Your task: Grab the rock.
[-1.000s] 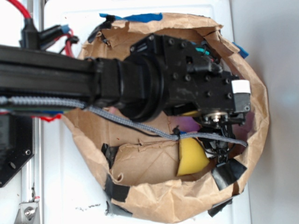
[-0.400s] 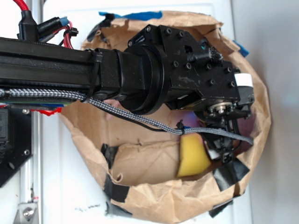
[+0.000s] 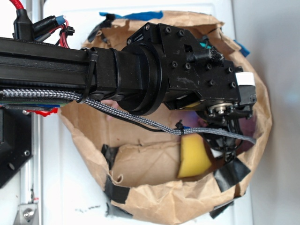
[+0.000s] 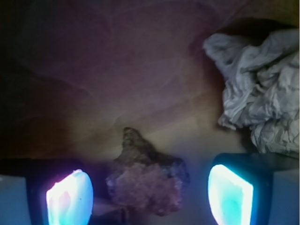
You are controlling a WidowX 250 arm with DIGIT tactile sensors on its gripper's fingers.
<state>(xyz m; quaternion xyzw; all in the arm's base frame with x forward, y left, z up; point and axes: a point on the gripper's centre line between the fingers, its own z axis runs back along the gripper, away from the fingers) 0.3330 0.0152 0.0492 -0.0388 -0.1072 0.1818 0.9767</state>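
White surface [image 3: 70, 187] under a crumpled brown paper bag [image 3: 154, 197], its torn rim patched with black tape. Reaching over the bag from the left, a black arm [image 3: 140, 79] points its pincer [image 4: 150, 190] down into the bag. Seen from the wrist, the pincer stands wide, and the rock [image 4: 145, 180] lies on the bag floor between the two glowing fingertips [image 4: 70, 197], touching neither. Up and right of the rock sits a whitish paper wad [image 4: 258, 98]. A yellow sponge [image 3: 192, 157] rests just beside the arm's tip.
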